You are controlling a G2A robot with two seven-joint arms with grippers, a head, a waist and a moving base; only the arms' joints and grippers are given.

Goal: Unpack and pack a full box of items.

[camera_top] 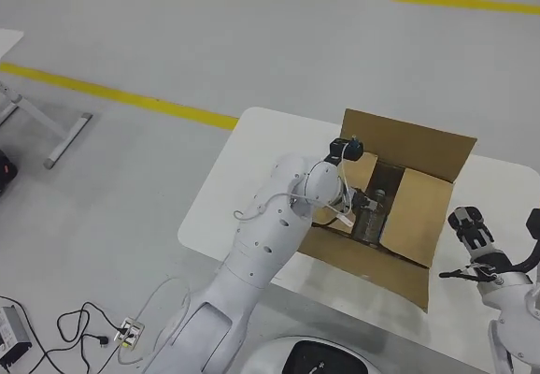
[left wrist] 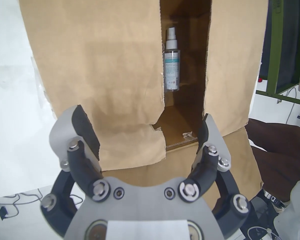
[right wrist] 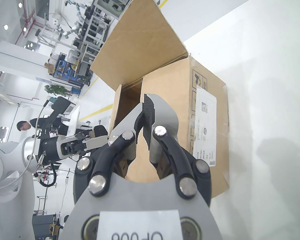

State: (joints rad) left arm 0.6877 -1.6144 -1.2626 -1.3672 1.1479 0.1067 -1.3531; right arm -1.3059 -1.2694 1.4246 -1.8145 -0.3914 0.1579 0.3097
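Spray bottle (left wrist: pixel 172 63) sits inside the cardboard box (left wrist: pixel 90 51) on the surface (camera_top: pixel 242 187), long axis running along the gap between the flaps (left wrist: pixel 230 51), nozzle pointing away from the left claw (left wrist: pixel 142 116). That claw's spread wide over the opening; right claw (right wrist: pixel 146 106) is pressed together beside the box.

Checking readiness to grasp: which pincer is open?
The left pincer, spread wide over the box; the right pincer, beside the box, is shut.
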